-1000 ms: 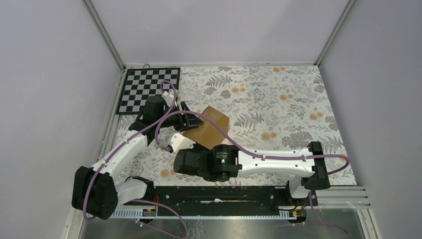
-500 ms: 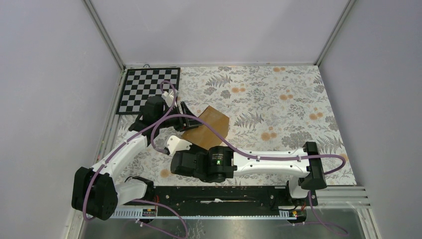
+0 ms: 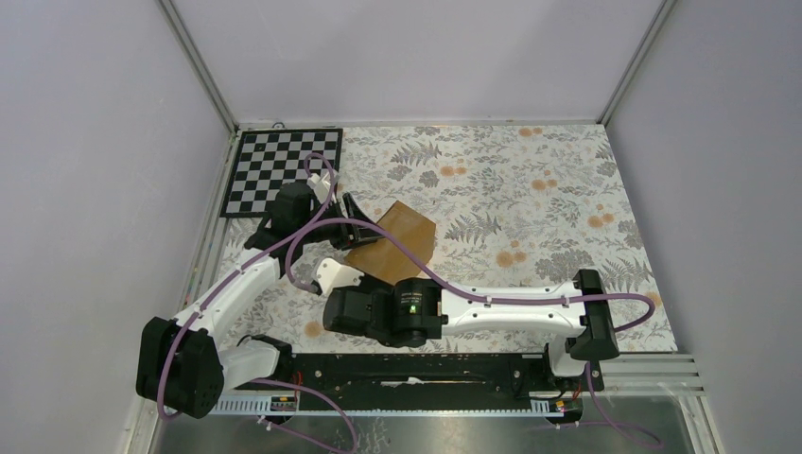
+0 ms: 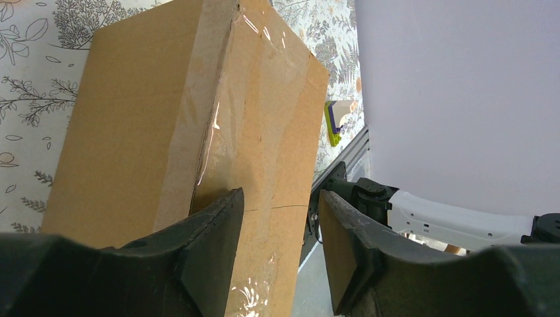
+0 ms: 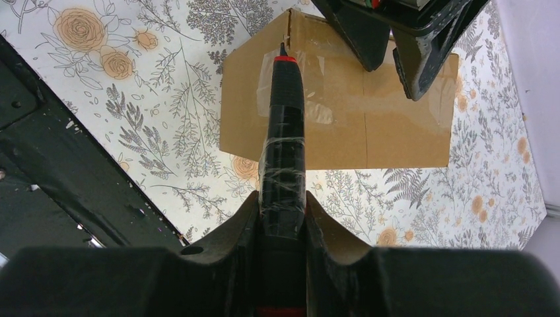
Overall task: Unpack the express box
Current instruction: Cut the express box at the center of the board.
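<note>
Express box: lies flat and askew on the flower-printed table cover, left of the middle, near the checkerboard mat.
Tape: clear strip along the top seam, looks uncut where it shows.
Cutter: black handle with a red collar, blade tip at the box's corner where the seam begins; whether it touches I cannot tell.
Right gripper: clamped on the cutter's handle.
Left gripper: jaws about half spread with nothing clamped, one finger over the taped face, the other past the box's edge; whether it presses down is unclear.
Step in hand: likely starting to slit the tape; the box is sealed.
Next move: sink the blade into the seam and draw it straight along, with the box steadied.
</note>
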Controlling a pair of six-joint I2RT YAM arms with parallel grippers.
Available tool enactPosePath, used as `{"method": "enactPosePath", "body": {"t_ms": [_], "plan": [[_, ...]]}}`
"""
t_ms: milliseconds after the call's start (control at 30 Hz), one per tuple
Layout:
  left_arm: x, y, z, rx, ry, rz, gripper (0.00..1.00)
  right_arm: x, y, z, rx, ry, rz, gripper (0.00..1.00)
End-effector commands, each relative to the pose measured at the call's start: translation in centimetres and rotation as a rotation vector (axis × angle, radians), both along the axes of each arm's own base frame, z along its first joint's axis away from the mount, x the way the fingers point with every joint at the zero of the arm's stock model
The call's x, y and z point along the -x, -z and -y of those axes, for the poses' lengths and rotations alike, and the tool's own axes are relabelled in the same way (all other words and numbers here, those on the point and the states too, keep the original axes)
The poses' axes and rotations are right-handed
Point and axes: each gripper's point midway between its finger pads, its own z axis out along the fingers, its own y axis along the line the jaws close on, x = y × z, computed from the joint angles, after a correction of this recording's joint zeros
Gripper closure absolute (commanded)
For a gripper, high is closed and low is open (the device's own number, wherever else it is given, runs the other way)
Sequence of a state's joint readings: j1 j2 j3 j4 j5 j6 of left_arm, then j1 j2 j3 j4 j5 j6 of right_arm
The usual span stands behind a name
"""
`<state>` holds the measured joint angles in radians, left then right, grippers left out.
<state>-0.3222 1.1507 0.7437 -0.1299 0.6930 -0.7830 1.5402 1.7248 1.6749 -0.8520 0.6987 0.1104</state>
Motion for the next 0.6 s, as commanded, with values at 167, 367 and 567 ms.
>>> {"method": "enactPosePath", "body": {"t_ms": [167, 367, 567], "plan": [[0.9, 1.8, -0.4, -0.036, 0.013, -0.04, 0.47, -0.4, -0.4, 0.1, 0.001, 0.035, 0.04, 1.0], [1.0, 1.8, -0.4, -0.036, 0.014, -0.041, 0.48, -0.7, -2.0, 0.1, -0.055, 0.055, 0.055, 1.0], [1.1, 1.9, -0.5, -0.038, 0.012, -0.043, 0.48, -0.6, -2.5, -0.1, -0.071, 0.052, 0.05, 1.0]]}}
